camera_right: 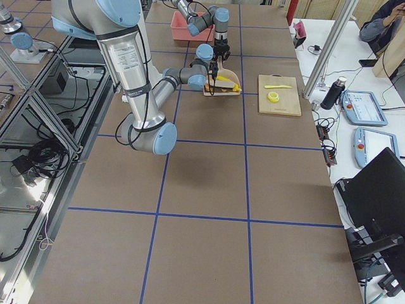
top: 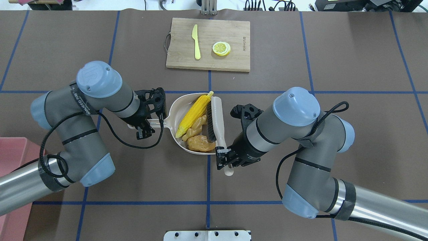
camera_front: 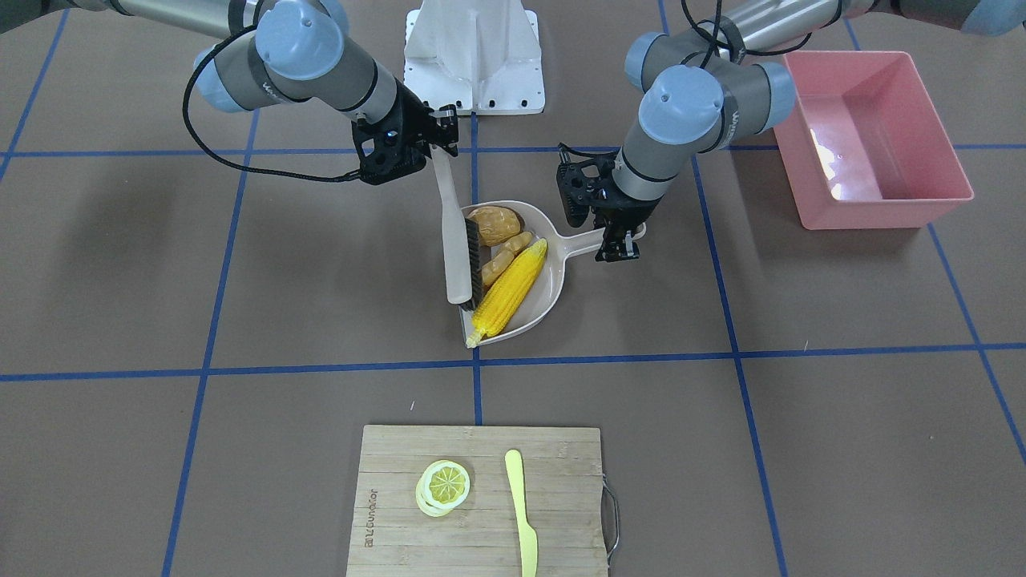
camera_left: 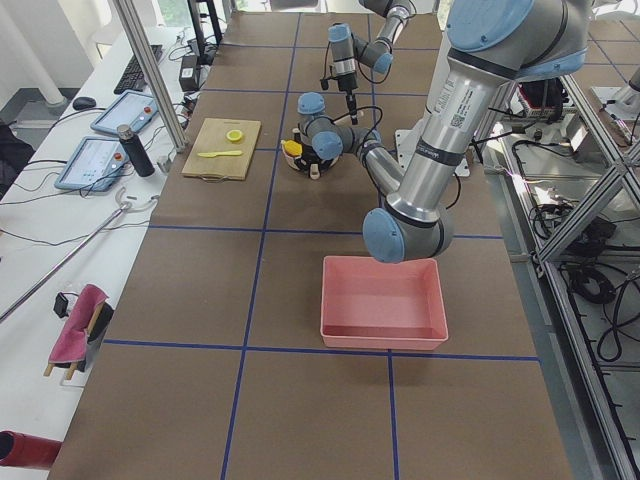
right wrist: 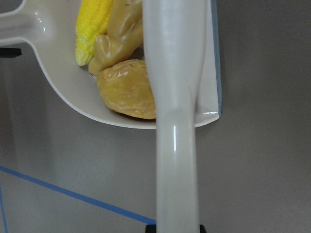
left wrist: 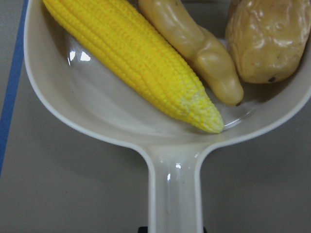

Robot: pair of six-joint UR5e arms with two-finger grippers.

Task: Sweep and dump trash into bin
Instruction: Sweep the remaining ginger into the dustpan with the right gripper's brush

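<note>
Likely light and roll-prone, corn cob (camera_front: 509, 292), potato (camera_front: 495, 224) and ginger root (camera_front: 505, 255) sit in the dustpan (camera_front: 549, 292) — left hand (camera_front: 624, 244) clenches its handle, the sensible hold; right hand (camera_front: 441, 136) grips the brush (camera_front: 454, 256).

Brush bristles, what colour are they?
Black. The bristles show best in the overhead view.

Brush handle (right wrist: 176, 145) over dustpan (right wrist: 60, 77), potato (right wrist: 125, 90) (corn (right wrist: 92, 24) beside)

Yellow corn (camera_front: 510, 288), potato (camera_front: 494, 224), ginger (camera_front: 505, 255) in dustpan (camera_front: 539, 308); pink bin (camera_front: 882, 212) apart.
</note>
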